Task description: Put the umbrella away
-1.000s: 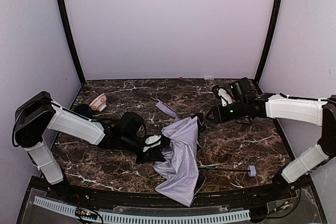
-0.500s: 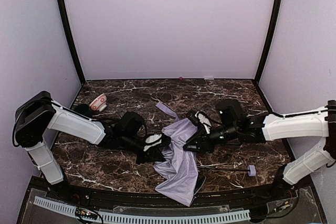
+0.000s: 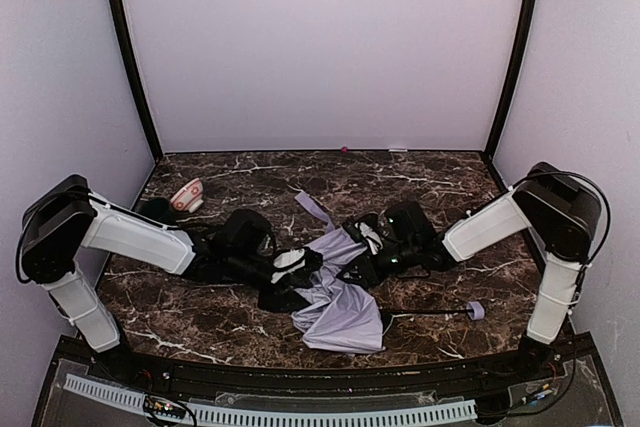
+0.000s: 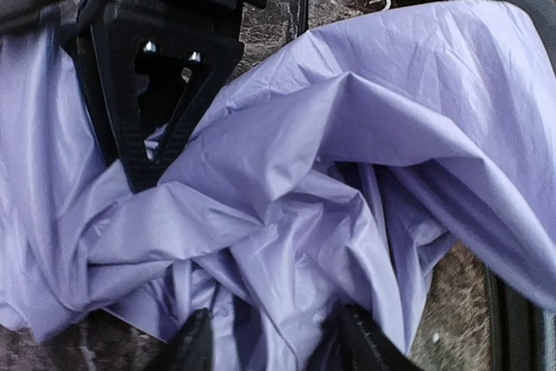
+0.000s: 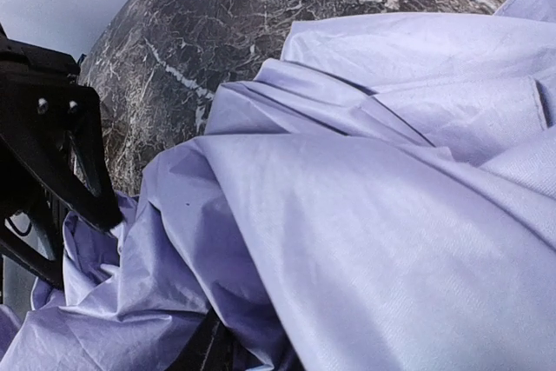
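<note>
The umbrella lies partly collapsed mid-table, its lavender canopy (image 3: 338,299) crumpled. Its thin black shaft (image 3: 425,314) runs right to the small lavender knob (image 3: 477,310), and the strap (image 3: 315,210) trails toward the back. My left gripper (image 3: 300,269) sits at the canopy's left edge. In the left wrist view its fingertips (image 4: 195,349) stand apart with bunched fabric (image 4: 287,215) between them. My right gripper (image 3: 362,265) presses into the canopy from the right. Fabric (image 5: 373,215) drapes over its jaws, and only one dark finger (image 5: 211,349) shows.
A red-patterned bowl (image 3: 187,194) sits at the back left of the marble table (image 3: 460,277). A tiny red object (image 3: 344,149) lies by the back wall. Black posts and purple walls enclose the table on three sides.
The right arm swung in from the back right and down onto the canopy. The left gripper's fingers have parted. The canopy has bunched up and drawn back from the front edge.
</note>
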Motion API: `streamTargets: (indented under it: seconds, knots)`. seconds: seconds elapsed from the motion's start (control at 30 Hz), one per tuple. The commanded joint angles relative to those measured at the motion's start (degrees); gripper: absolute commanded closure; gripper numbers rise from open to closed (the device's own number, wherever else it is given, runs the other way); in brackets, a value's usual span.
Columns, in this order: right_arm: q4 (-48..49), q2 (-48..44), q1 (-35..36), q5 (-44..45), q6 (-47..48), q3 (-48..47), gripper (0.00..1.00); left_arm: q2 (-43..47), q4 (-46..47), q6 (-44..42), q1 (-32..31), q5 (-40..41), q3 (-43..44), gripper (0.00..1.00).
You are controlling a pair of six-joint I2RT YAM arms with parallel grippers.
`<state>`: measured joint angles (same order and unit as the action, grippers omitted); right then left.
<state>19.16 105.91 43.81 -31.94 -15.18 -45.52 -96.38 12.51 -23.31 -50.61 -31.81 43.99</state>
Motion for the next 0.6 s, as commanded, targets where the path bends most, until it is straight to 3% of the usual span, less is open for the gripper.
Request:
streamTargets:
  seconds: [0.0, 0.13, 0.23, 0.33, 0.47, 0.57]
  knots:
    - [1.09, 3.8, -0.25, -0.69, -0.7, 0.69, 0.7, 10.56, 2.63, 1.28, 0.06, 7.11, -3.01, 0.39]
    - [1.12, 5.46, -0.63, -1.1, -0.82, 0.71, 0.7, 23.51, 0.81, -6.47, -4.82, 9.97, -5.57, 0.19]
    - [0.99, 6.19, -0.95, -1.12, -0.6, 0.66, 0.71, 26.1, -6.16, -10.96, -9.86, 8.89, -3.96, 0.12]
    - [-0.04, 6.29, -1.25, -0.73, -0.02, 0.25, 0.71, 22.79, -13.32, -13.24, -13.17, 6.71, -0.57, 0.06]
    - [-2.32, 6.25, -1.27, -0.16, 1.21, -1.18, 0.71, 14.25, -16.21, -16.82, -16.8, 5.86, 3.84, 0.01]
    - [-3.47, 6.05, -1.27, 0.0, 1.87, -1.79, 0.7, 8.72, -13.23, -18.58, -18.5, 12.52, 5.46, 0.04]
